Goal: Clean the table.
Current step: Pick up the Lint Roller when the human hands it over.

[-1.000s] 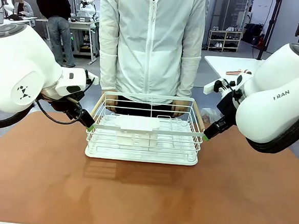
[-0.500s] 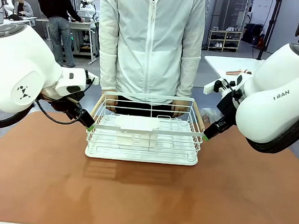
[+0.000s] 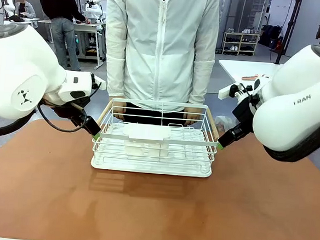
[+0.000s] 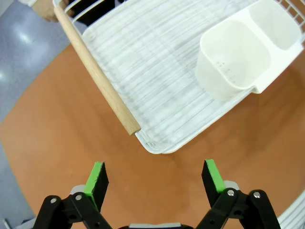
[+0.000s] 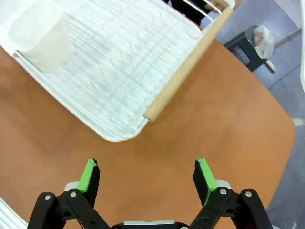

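The only readable writing is on the right arm's white shell (image 3: 301, 99), grey capitals that look like "FRAN", with the rest curving out of sight. The left arm's shell carries a small dark emblem (image 3: 23, 95) and no words.

The worktop (image 3: 154, 207) is matte reddish-brown and smooth, with a rounded edge, and it spans the front view from side to side. It has faint duller patches in front of the basket (image 3: 152, 152). This white wire basket sits on a white tray near the far middle and has a wooden handle along each end (image 4: 95, 76) (image 5: 190, 62). A white two-cup holder (image 4: 243, 52) hangs at its near side.

The left pincer (image 4: 155, 174) is released, its green pads spread wide over bare worktop just short of the basket's left corner and grasping nothing. The right pincer (image 5: 147, 174) is also released and empty, and is just off the right corner.

A person in a white zip jacket (image 3: 161, 43) stands at the far side with both hands (image 3: 118, 110) (image 3: 192, 115) at the basket's far rim.

The room behind has a grey floor, a white-topped table (image 3: 246, 68), a low shelf of shoes (image 3: 240, 42) and someone in a dark top (image 3: 60, 8) at a bench.
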Tool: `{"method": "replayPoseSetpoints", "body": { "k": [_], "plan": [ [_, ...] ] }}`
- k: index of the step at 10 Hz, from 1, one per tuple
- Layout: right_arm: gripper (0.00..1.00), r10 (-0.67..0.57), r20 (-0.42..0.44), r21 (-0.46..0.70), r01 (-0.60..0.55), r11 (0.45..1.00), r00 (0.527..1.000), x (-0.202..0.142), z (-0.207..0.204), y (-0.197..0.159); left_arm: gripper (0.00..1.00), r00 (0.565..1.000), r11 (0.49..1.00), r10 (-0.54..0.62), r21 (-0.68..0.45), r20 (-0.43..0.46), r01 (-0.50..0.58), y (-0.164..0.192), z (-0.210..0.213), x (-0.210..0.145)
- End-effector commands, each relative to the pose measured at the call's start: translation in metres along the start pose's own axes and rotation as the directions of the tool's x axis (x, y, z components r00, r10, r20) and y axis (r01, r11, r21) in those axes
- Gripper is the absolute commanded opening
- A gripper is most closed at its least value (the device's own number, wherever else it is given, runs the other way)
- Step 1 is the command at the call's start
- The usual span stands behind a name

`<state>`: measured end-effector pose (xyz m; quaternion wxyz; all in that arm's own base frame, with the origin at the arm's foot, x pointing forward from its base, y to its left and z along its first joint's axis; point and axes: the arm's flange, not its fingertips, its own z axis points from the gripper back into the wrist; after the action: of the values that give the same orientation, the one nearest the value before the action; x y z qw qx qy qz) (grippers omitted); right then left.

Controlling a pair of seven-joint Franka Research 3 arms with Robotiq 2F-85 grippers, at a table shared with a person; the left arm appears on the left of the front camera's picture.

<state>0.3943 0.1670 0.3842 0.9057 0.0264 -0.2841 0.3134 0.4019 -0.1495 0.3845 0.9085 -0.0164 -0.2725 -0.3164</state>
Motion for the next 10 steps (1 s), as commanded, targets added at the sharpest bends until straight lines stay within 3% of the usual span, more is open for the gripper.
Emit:
{"method": "replayPoseSetpoints", "body": {
  "k": [1, 3, 5, 7, 8, 10],
  "plan": [
    [1.0, -0.061, 0.072, 0.199, 0.045, 0.979, 0.996, 0.008, 0.063, -0.018, 1.0, 0.996, 0.976, -0.065, -0.203, 0.066, 0.078, 0.031, 0.059, 0.0],
    [1.0, -0.161, 0.12, 0.425, 0.096, 0.9, 0.98, -0.001, 0.112, -0.049, 1.0, 0.986, 0.877, -0.01, -0.472, 0.165, 0.088, 0.061, 0.091, -0.023],
    [1.0, -0.288, 0.152, 0.611, 0.139, 0.779, 0.946, -0.028, 0.154, -0.089, 1.0, 0.968, 0.709, 0.054, -0.692, 0.245, 0.136, 0.106, 0.117, -0.077],
    [1.0, -0.449, 0.089, 0.712, 0.258, 0.653, 0.889, -0.069, 0.178, -0.143, 1.0, 0.942, 0.625, 0.244, -0.78, 0.232, 0.03, 0.146, 0.124, -0.134],
    [1.0, -0.509, 0.047, 0.749, 0.307, 0.587, 0.86, -0.099, 0.188, -0.178, 1.0, 0.9, 0.604, 0.359, -0.797, 0.249, -0.021, 0.169, 0.131, -0.168],
    [1.0, -0.66, -0.012, 0.773, 0.426, 0.471, 0.751, -0.151, 0.196, -0.228, 1.0, 0.803, 0.557, 0.547, -0.819, 0.235, -0.139, 0.203, 0.138, -0.218]
  ]
}}
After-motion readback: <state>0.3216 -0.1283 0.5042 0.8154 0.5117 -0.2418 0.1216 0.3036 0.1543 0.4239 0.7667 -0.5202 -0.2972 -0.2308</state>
